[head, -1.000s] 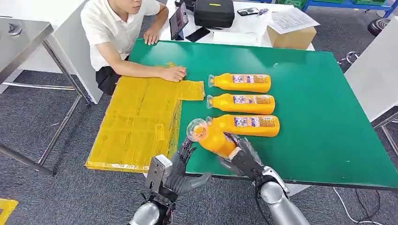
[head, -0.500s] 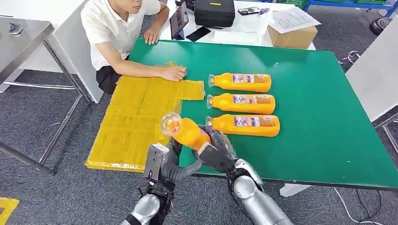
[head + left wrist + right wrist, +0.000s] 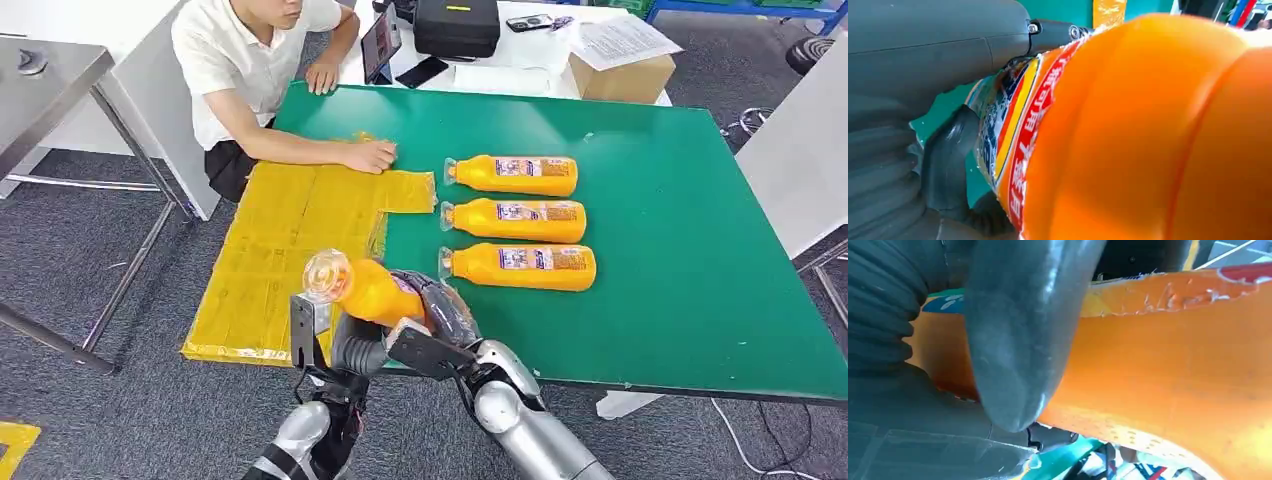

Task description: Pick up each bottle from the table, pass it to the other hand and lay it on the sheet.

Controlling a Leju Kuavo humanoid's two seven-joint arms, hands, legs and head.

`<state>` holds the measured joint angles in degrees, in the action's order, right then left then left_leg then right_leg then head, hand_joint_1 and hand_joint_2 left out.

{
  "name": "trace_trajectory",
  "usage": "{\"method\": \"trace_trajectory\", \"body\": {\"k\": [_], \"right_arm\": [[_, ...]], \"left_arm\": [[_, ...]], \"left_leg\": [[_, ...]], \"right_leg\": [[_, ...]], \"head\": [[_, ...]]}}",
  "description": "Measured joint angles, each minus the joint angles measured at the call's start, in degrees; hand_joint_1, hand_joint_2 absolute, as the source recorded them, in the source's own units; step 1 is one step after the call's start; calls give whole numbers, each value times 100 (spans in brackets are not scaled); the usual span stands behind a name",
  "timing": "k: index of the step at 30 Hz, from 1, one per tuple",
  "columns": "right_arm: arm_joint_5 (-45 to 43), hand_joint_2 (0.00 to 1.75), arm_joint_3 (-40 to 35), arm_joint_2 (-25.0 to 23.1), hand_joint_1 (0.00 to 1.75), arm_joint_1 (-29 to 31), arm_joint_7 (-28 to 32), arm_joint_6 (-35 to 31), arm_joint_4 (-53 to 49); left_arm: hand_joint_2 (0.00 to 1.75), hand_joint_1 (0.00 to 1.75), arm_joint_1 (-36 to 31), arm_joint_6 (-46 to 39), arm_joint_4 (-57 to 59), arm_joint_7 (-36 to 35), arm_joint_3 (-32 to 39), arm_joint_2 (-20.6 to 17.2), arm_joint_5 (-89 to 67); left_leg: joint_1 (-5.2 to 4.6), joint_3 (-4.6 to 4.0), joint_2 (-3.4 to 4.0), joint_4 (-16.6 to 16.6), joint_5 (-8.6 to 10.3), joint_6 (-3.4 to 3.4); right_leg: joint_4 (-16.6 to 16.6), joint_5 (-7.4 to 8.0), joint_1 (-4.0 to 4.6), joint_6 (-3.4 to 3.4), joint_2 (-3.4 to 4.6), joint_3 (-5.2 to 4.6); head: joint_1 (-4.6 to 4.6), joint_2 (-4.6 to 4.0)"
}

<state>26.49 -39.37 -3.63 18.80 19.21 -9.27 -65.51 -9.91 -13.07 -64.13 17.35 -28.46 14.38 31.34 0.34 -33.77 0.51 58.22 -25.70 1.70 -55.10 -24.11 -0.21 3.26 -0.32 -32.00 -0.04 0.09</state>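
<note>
Held bottle [image 3: 1148, 130]: label with red band and white characters, too skewed and close to read. Labels on the three table bottles [image 3: 520, 175] too small. Nothing else legible.

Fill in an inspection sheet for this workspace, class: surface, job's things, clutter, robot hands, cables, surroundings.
Surface: green table; yellow sheet overhangs its left edge.
Job's things: three orange bottles lie in a row on the table; a fourth, the held bottle, is lifted near the sheet's front corner.
Clutter: nothing seen on the green table.
Robot hands: right robot hand grips the held bottle's body; left robot hand sits under it, grip unclear.
Cables: one on the floor at front right.
Surroundings: a person's hand rests on the sheet; black bag, cardboard box on a white table behind.
</note>
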Motion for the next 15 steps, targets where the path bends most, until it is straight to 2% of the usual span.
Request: {"method": "trace_trajectory", "body": {"k": [8,9,10,11,14,15], "right_arm": [[-79,175,-159,31,175,109,4,4,4],[-81,175,-168,35,175,112,7,7,4],[-83,175,-179,39,175,118,7,9,7],[-87,175,-203,44,175,127,15,15,11],[-107,175,-293,37,175,153,50,70,26],[-116,175,-326,35,129,166,48,79,35]], "left_arm": [[175,0,74,0,-190,-31,87,-13,46],[175,12,79,0,-209,-13,92,-13,57],[175,155,87,0,-232,37,103,-13,63],[175,175,107,-15,-262,96,116,-13,63],[175,175,182,-181,-417,227,170,-13,87],[175,175,211,-242,-478,256,186,-13,87]], "left_leg": [[-1,-1,-1,0,0,0],[-2,-1,-2,0,0,0],[-2,-1,-1,0,0,0],[-3,-1,0,0,0,0],[-3,-1,0,0,0,0],[-3,-1,0,0,0,0]], "right_leg": [[-1,0,-2,0,-2,-1],[-1,0,-2,0,-2,-1],[-1,0,-2,0,-2,-1],[-1,0,-3,0,-1,-1],[-1,0,-3,0,-1,-4],[-1,0,-3,0,-2,-5]], "head": [[0,0],[0,0],[0,0],[0,0],[0,0],[0,0]]}}
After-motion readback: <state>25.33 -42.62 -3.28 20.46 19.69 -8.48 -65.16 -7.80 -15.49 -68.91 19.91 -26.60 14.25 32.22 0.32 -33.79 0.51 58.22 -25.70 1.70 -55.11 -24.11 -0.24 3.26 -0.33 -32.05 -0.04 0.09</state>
